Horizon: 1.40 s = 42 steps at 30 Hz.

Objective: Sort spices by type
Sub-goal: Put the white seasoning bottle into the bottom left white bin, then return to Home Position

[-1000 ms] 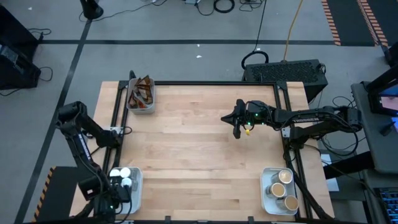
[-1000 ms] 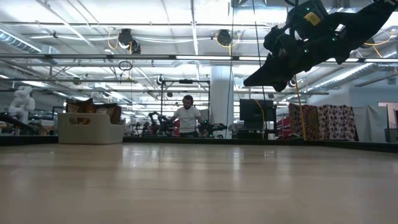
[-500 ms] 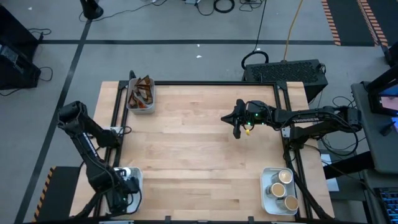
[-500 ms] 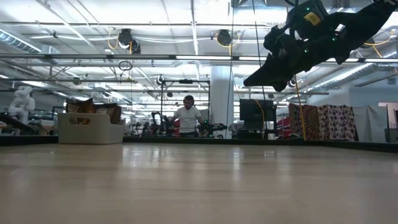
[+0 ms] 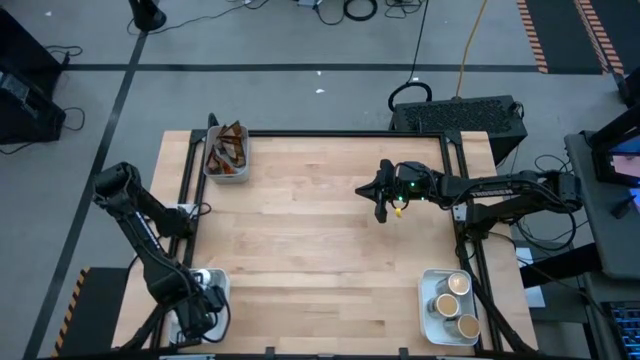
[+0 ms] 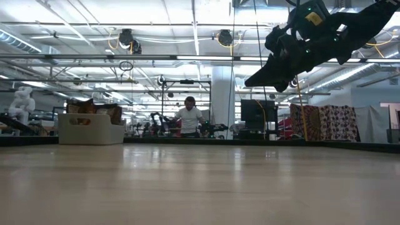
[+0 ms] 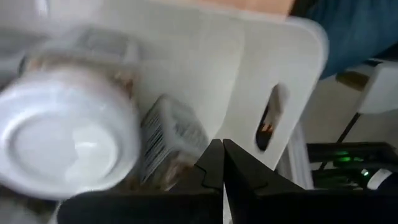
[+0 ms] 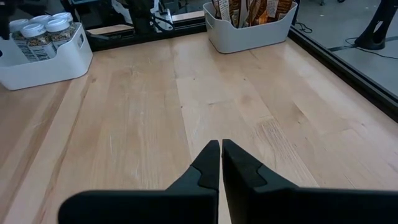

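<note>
While left claw (image 7: 222, 163) hangs closed over blurred, perhaps white-lidded jars (image 7: 65, 127), right claw (image 8: 221, 163) closed, empty

Grey floor (image 5: 300, 40) with cables, wooden table (image 5: 320, 260), ceiling strip lights (image 6: 187, 57), person (image 6: 187, 117) beyond.

Blurred, perhaps white-lidded jar (image 7: 65, 130)

My table (image 8: 155, 124) is pale matt wood with visible grain; trays (image 8: 249, 34) look smooth white plastic, jar lid (image 7: 62, 143) glossy white plastic.
</note>
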Each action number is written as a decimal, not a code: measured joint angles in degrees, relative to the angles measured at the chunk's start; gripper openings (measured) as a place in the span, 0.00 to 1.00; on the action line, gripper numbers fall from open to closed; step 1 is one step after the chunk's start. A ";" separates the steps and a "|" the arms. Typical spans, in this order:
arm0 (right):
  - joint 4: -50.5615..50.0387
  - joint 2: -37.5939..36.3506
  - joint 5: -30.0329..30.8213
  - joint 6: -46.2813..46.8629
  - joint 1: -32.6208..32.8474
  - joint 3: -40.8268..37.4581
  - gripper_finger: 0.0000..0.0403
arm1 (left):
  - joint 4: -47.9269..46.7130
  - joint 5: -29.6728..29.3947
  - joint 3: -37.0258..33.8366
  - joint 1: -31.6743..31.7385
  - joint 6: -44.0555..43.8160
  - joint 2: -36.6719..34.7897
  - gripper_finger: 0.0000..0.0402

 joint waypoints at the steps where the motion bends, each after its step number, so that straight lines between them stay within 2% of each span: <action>1: -0.02 0.00 0.02 0.00 0.00 0.00 0.00 | -0.97 0.85 0.00 0.00 -0.38 0.00 0.01; 6: -0.01 0.02 0.00 0.00 0.02 0.00 0.00 | -2.81 4.13 0.00 0.00 -0.41 0.00 0.01; 19: -0.02 0.00 0.00 0.00 0.00 0.00 0.00 | -6.78 4.66 0.02 2.27 -0.11 1.18 0.01; 24: -0.02 0.00 0.00 0.00 0.02 0.00 0.00 | -5.39 6.15 0.02 2.49 1.44 1.18 0.01; 32: 0.00 0.00 0.00 0.00 0.00 0.00 0.00 | -6.45 4.94 3.47 3.01 7.78 1.18 0.01; 37: 0.00 0.00 0.00 0.00 0.00 0.00 0.00 | -11.62 -1.01 7.14 4.67 13.13 1.18 0.01; 42: 0.08 0.00 0.00 0.02 0.02 0.00 0.00 | -11.15 -11.03 9.29 8.06 24.83 1.14 0.01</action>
